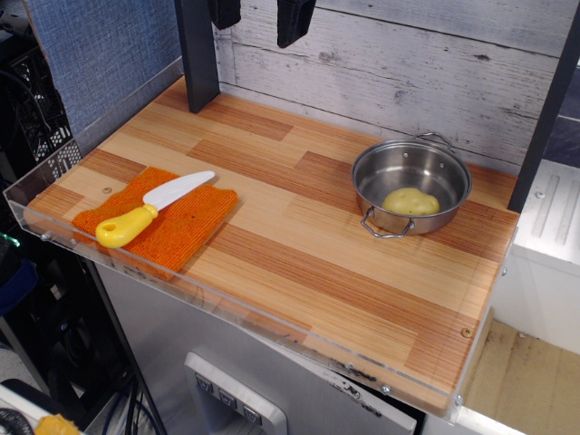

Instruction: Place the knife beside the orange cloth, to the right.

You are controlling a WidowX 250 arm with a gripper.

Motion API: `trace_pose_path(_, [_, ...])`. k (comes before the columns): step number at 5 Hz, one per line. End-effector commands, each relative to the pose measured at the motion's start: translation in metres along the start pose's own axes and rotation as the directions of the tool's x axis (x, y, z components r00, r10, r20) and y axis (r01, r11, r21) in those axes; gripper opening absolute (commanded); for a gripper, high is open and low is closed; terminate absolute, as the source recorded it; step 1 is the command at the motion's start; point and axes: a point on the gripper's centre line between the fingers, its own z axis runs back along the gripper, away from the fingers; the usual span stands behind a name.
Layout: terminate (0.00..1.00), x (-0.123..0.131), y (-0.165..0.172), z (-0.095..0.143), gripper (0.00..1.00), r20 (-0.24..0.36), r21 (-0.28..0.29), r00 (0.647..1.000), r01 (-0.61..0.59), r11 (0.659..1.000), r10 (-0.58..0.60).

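Observation:
The knife has a chunky yellow handle and a white blade. It lies diagonally on top of the orange cloth, handle toward the front left and blade pointing to the back right. The cloth lies flat at the left front of the wooden table. My gripper hangs at the top edge of the view, high above the back of the table and far from the knife. Its two dark fingers stand apart with nothing between them. Most of the gripper is cut off by the frame.
A steel pot with two handles stands at the right back and holds a pale yellow lumpy food item. A dark post rises at the back left. A clear plastic lip runs along the table's front and left edges.

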Motion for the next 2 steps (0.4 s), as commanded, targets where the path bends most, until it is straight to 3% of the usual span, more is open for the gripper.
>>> trace_pose_path(1, [0.00, 0.0000, 0.0000, 0.0000, 1.00, 0.000, 0.000, 1.000, 0.000, 1.000, 0.000])
trace_pose_path(2, [0.00, -0.0059, 0.0045, -0.0088, 1.00, -0.014, 0.015, 1.000, -0.019, 1.000, 0.019])
